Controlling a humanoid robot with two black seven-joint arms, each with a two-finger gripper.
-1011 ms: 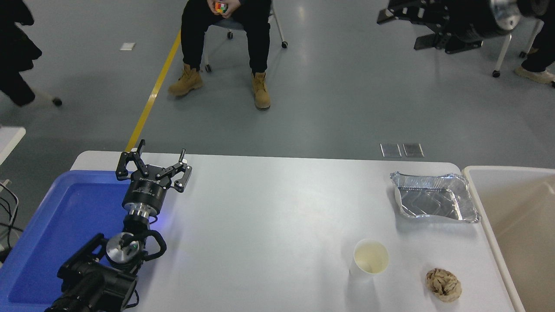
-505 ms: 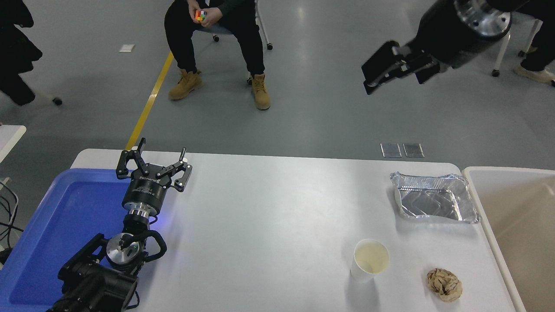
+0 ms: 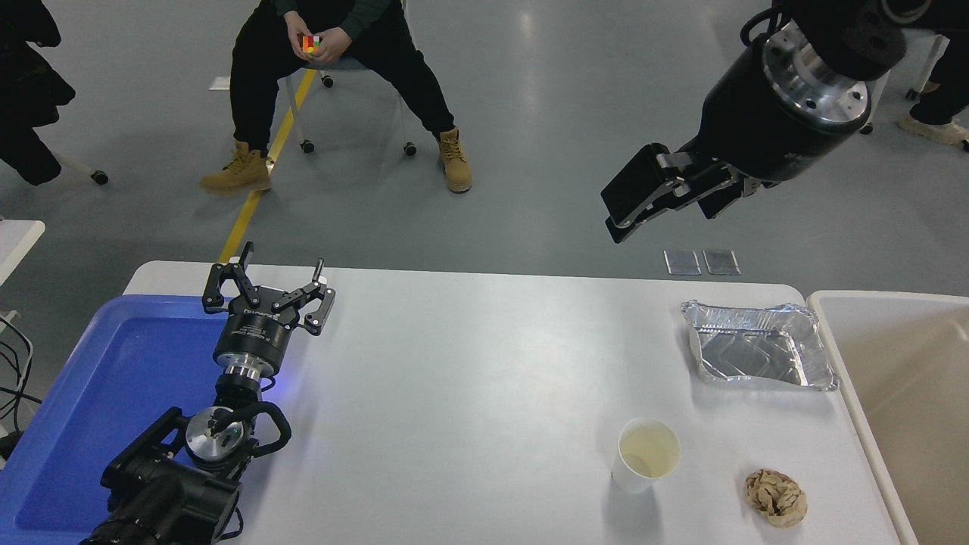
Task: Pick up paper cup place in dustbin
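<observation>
The paper cup [image 3: 646, 454] stands upright on the white table [image 3: 469, 393] at the front right, its pale cream inside showing. The dustbin [image 3: 835, 356], a large cream-beige bin, sits off the table's right edge and is cut by the picture's edge. My right gripper [image 3: 666, 208] hangs high over the table, well above and behind the cup, open with nothing in it. My left gripper [image 3: 269, 276] rests parked at the lower left, open and empty.
A shiny foil tray [image 3: 757, 352] lies at the back right beside the bin. A crumpled brown paper ball [image 3: 774, 496] sits right of the cup. A blue tray [image 3: 91, 378] fills the left side. A seated person [image 3: 333, 68] holds a colourful cube across the floor.
My right arm has swung down and leftward from the top right corner towards the table. The seated person has shifted left on the chair. The cup and the left arm have not moved.
</observation>
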